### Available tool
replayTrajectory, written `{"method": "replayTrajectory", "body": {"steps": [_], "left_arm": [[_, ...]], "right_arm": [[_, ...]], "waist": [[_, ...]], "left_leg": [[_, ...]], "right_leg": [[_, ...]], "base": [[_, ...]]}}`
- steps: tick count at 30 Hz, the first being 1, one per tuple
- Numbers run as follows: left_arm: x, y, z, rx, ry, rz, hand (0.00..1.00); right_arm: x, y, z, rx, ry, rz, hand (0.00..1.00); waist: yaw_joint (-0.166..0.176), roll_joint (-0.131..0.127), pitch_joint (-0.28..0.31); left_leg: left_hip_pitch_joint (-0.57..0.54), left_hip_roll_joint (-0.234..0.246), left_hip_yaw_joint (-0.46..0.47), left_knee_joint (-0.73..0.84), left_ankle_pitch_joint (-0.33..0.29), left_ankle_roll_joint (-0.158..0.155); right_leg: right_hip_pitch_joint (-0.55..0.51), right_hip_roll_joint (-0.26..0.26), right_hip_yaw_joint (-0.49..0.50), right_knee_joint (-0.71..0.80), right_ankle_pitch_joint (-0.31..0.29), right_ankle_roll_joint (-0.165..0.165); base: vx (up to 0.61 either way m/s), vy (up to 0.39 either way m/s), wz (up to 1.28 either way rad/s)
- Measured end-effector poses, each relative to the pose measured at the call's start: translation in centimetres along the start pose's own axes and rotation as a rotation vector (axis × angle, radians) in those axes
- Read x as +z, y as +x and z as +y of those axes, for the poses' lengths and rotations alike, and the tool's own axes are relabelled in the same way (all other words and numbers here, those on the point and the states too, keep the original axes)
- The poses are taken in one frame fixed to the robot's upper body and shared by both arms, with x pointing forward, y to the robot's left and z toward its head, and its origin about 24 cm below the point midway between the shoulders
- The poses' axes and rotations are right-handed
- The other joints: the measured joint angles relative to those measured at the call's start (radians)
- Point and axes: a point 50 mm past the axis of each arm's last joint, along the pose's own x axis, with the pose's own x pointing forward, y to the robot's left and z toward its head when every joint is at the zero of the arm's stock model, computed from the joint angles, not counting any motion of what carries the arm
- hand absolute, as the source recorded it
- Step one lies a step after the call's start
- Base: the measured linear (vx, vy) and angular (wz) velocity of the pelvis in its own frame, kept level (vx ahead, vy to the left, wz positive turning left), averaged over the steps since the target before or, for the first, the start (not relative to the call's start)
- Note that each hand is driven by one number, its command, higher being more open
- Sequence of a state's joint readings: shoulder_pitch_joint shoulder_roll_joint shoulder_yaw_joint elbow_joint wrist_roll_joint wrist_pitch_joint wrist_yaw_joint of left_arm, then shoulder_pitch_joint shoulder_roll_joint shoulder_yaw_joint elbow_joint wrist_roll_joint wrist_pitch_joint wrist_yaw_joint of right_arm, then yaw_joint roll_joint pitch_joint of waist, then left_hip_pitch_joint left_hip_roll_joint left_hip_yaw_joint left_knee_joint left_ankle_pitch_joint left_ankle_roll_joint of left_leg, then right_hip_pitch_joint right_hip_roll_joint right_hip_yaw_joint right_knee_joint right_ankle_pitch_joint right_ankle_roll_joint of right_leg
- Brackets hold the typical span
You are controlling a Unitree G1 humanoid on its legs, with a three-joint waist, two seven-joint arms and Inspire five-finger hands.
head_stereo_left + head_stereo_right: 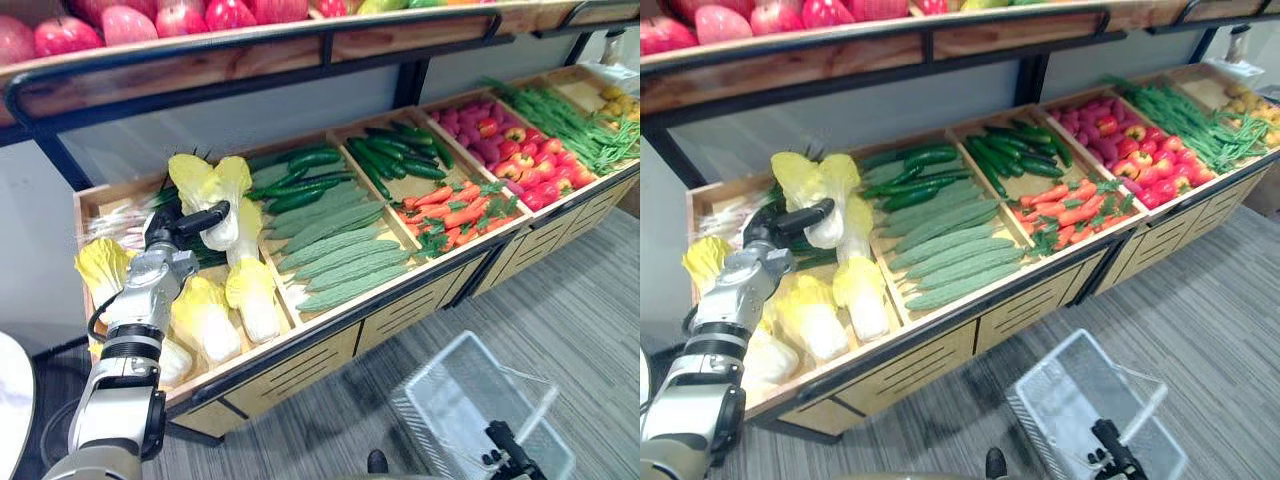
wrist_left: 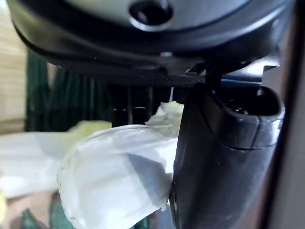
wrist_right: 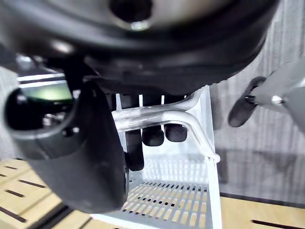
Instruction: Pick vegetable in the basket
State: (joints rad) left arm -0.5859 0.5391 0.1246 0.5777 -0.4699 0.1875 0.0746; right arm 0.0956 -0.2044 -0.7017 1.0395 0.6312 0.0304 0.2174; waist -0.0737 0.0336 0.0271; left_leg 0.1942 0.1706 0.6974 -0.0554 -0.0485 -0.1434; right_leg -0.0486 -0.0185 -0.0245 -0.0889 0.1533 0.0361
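Robot's left hand (image 1: 170,234): thumb and fingers clamped on a pale white-and-yellow leafy cabbage (image 1: 212,188), over a wooden produce crate (image 1: 88,201) with other cabbages just beside it. Right hand (image 3: 93,148): fingers curled round the handle (image 3: 159,114) of a white plastic basket (image 1: 455,385) hanging below it.

A grey striped floor (image 1: 570,300) lies near and right. A long wooden stand (image 1: 300,368) with slatted fronts and a black rim runs from near left to far right. Above it sits a wooden shelf (image 1: 200,78) with a black rail; a pale grey panel (image 1: 210,125) stands behind
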Motion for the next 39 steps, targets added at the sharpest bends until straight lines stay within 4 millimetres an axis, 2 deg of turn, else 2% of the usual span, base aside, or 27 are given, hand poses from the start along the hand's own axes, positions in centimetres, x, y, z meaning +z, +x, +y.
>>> {"method": "replayTrajectory", "body": {"steps": [6, 10, 12, 14, 16, 20, 23, 25, 27, 28, 30, 31, 34, 36, 39], "left_arm": [[1.3, -0.4, -0.2, 0.025, 0.021, -0.063, 0.00], [1.4, -1.0, -0.4, -0.018, 0.043, -0.075, 0.00], [1.2, -1.1, -1.0, -0.054, 0.061, -0.068, 0.00], [1.0, -1.4, -2.1, -0.105, 0.089, -0.057, 0.00], [0.9, -1.9, -3.4, -0.171, 0.109, -0.066, 0.00], [0.8, -3.3, -7.1, -0.339, 0.097, -0.099, 0.00], [1.0, -4.2, -9.3, -0.416, 0.102, -0.135, 0.00], [1.0, -4.9, -9.8, -0.443, 0.089, -0.153, 0.00], [0.4, -5.2, -9.4, -0.412, 0.113, -0.149, 0.00], [0.3, -5.2, -9.2, -0.389, 0.121, -0.147, 0.00], [0.3, -5.2, -9.0, -0.362, 0.118, -0.150, 0.00], [0.4, -5.2, -8.9, -0.356, 0.126, -0.155, 0.00], [0.6, -5.1, -9.1, -0.365, 0.159, -0.172, 0.00], [0.8, -5.1, -9.1, -0.365, 0.180, -0.184, 0.00], [2.0, -5.7, -9.5, -0.372, 0.183, -0.245, 0.00]], "right_arm": [[2.7, -0.4, -1.3, -0.033, 0.012, -0.122, 0.00], [3.9, -0.5, -1.1, -0.013, -0.017, -0.181, 0.00], [4.2, -0.5, -1.0, -0.002, -0.024, -0.200, 0.00], [4.9, -0.4, 0.0, 0.040, -0.062, -0.222, 0.00], [5.6, -0.3, 1.5, 0.103, -0.119, -0.241, 0.00], [8.0, -0.8, 6.3, 0.295, -0.255, -0.340, 0.00], [10.3, -2.3, 10.4, 0.480, -0.375, -0.456, 0.00], [12.1, -3.8, 13.0, 0.608, -0.448, -0.531, 0.00], [14.0, -5.8, 17.2, 0.784, -0.577, -0.618, 0.00], [14.7, -6.7, 18.8, 0.857, -0.617, -0.648, 0.00], [15.9, -8.3, 21.2, 0.968, -0.681, -0.699, 0.00], [16.9, -9.7, 23.1, 1.043, -0.735, -0.747, 0.00], [17.7, -11.5, 24.6, 1.107, -0.785, -0.787, 0.00], [17.5, -11.8, 24.8, 1.124, -0.813, -0.761, 0.00], [16.6, -11.5, 25.2, 1.131, -0.869, -0.710, 0.00]], "waist": [[-0.019, 0.008, -0.041], [-0.033, 0.013, -0.045], [-0.035, 0.014, -0.046], [-0.041, 0.014, -0.046], [-0.049, 0.013, -0.045], [-0.073, 0.004, -0.039], [-0.105, -0.006, -0.032], [-0.114, -0.009, -0.030], [-0.115, -0.025, -0.019], [-0.115, -0.034, -0.008], [-0.115, -0.044, 0.016], [-0.120, -0.036, 0.027], [-0.127, -0.034, 0.033], [-0.117, -0.035, 0.034], [-0.084, -0.034, 0.038]], "left_leg": [[0.015, 0.006, 0.022, 0.000, 0.000, -0.001], [0.021, 0.013, 0.034, 0.003, 0.000, -0.005], [0.021, 0.014, 0.034, 0.004, 0.000, -0.006], [0.018, 0.014, 0.035, 0.004, 0.000, -0.006], [0.015, 0.013, 0.040, 0.005, -0.001, -0.006], [0.014, 0.005, 0.058, 0.012, -0.005, -0.005], [0.015, -0.001, 0.063, 0.027, -0.017, -0.002], [0.016, -0.007, 0.045, 0.052, -0.033, 0.002], [0.012, -0.010, -0.094, 0.121, -0.068, 0.051], [0.009, -0.014, -0.156, 0.155, -0.080, 0.066], [0.003, -0.024, -0.262, 0.195, -0.104, 0.072], [0.002, -0.026, -0.307, 0.203, -0.134, 0.052], [0.004, -0.037, -0.294, 0.168, -0.162, 0.026], [0.017, -0.048, -0.286, 0.152, -0.170, 0.026], [0.030, -0.064, -0.264, 0.147, -0.181, 0.039]], "right_leg": [[0.000, 0.014, 0.024, 0.003, 0.000, 0.000], [0.000, 0.023, 0.035, 0.006, 0.000, 0.000], [0.000, 0.024, 0.036, 0.008, 0.000, -0.001], [-0.009, 0.023, 0.041, 0.016, -0.002, -0.002], [-0.024, 0.023, 0.049, 0.039, -0.011, 0.000], [-0.064, 0.022, 0.075, 0.100, -0.032, 0.006], [-0.090, 0.025, 0.105, 0.126, -0.038, 0.010], [-0.113, 0.039, 0.147, 0.141, -0.037, 0.010], [-0.125, 0.057, 0.244, 0.143, -0.030, 0.012], [-0.125, 0.058, 0.281, 0.141, -0.025, 0.013], [-0.127, 0.059, 0.332, 0.135, -0.012, 0.013], [-0.143, 0.073, 0.366, 0.124, 0.015, 0.016], [-0.158, 0.083, 0.403, 0.076, 0.070, 0.045], [-0.158, 0.083, 0.421, 0.066, 0.084, 0.053], [-0.158, 0.082, 0.453, 0.056, 0.102, 0.062]], "base": [[-0.06, -0.054, -0.13], [-0.03, -0.048, -0.09], [-0.02, -0.035, -0.01], [-0.03, -0.033, -0.04], [-0.03, -0.029, -0.08], [-0.03, -0.027, -0.16], [-0.02, -0.019, -0.30], [0.01, -0.028, -0.67], [0.03, -0.053, -1.23], [0.00, -0.021, -1.23], [-0.04, 0.033, -0.95], [-0.05, 0.063, -0.79], [-0.05, 0.068, -0.50], [-0.04, 0.060, -0.31], [-0.03, 0.045, -0.29]]}}
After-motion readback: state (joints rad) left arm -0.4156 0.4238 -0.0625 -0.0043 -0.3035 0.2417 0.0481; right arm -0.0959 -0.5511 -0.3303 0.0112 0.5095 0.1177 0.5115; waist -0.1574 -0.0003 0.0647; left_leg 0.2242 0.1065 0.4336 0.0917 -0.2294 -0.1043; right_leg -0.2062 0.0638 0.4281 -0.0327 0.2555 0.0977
